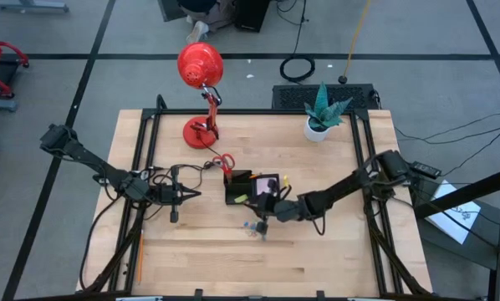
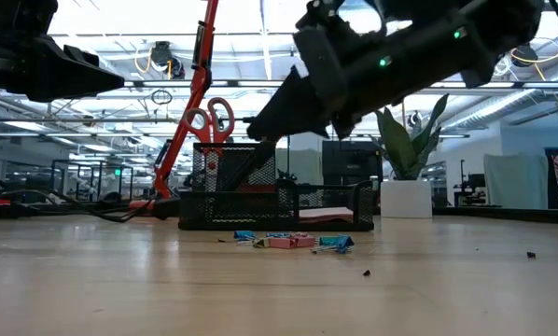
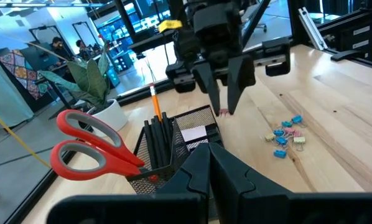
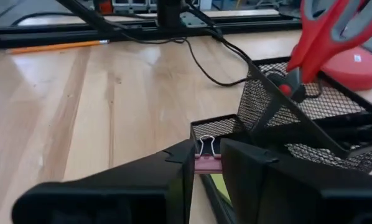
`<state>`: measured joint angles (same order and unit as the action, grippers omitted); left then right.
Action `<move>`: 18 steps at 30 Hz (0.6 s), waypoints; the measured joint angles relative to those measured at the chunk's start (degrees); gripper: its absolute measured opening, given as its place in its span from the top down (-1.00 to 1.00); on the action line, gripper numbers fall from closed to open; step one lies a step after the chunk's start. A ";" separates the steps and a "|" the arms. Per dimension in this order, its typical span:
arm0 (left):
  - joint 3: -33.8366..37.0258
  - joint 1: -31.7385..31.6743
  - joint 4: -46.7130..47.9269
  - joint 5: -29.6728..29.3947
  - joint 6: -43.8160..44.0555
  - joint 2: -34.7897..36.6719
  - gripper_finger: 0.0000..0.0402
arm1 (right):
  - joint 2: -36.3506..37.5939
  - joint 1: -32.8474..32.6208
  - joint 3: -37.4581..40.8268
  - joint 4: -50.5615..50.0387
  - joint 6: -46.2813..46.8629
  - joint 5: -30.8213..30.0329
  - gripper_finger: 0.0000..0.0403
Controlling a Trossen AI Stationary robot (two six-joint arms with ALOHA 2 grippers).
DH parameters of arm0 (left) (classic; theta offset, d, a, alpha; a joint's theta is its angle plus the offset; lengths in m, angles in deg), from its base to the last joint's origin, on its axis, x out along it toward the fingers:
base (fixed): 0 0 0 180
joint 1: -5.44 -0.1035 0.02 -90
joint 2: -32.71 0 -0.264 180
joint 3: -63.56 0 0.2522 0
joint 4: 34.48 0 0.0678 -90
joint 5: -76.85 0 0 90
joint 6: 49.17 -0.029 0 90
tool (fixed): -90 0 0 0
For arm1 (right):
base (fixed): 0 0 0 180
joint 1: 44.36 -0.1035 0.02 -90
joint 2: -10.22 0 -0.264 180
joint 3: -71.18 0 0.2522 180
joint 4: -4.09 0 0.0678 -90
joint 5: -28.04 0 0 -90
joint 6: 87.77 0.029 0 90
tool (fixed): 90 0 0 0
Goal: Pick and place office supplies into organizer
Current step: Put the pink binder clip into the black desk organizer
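Note:
The black mesh organizer (image 1: 248,189) stands mid-table. Its tall compartment holds red-handled scissors (image 3: 89,149), black pens (image 3: 158,140) and an orange pencil (image 3: 155,102). A pale sticky-note pad (image 3: 195,132) lies in its low tray. My right gripper (image 4: 206,155) hovers just right of the organizer, shut on a pink binder clip (image 4: 206,163). Several small blue and pink clips (image 3: 287,134) lie loose on the table beside it. Another orange pencil (image 1: 140,253) lies near the table's left edge. My left gripper (image 1: 198,196) waits shut, left of the organizer. My right gripper pinches the pink clip's body (image 4: 207,165) between its two fingertips. The clip's wire handles (image 4: 204,146) stick out ahead toward the organizer. The fingers come from the table's right side, slanting down. The clip is lifted clear of the table, close to the low tray's rim.
A red desk lamp (image 1: 201,67) stands on its base (image 1: 197,132) behind the organizer, and a white plant pot (image 1: 318,127) stands at the back right. Black cables (image 1: 162,177) run near the left gripper. Bare wood lies toward the near edge.

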<state>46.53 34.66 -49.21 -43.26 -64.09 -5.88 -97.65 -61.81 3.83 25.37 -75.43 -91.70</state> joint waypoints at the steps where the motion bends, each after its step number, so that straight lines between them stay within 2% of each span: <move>1: 0.00 0.00 -0.01 0.00 0.00 -0.01 0.92 | -0.23 0.39 -0.02 0.19 0.49 0.23 0.71; 18: 0.02 0.00 -0.49 0.02 -1.50 -0.01 0.92 | -5.46 5.44 -0.41 3.11 4.58 2.94 0.71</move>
<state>46.55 34.66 -49.70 -43.24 -65.59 -5.89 -103.11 -56.38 3.42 28.48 -70.85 -88.77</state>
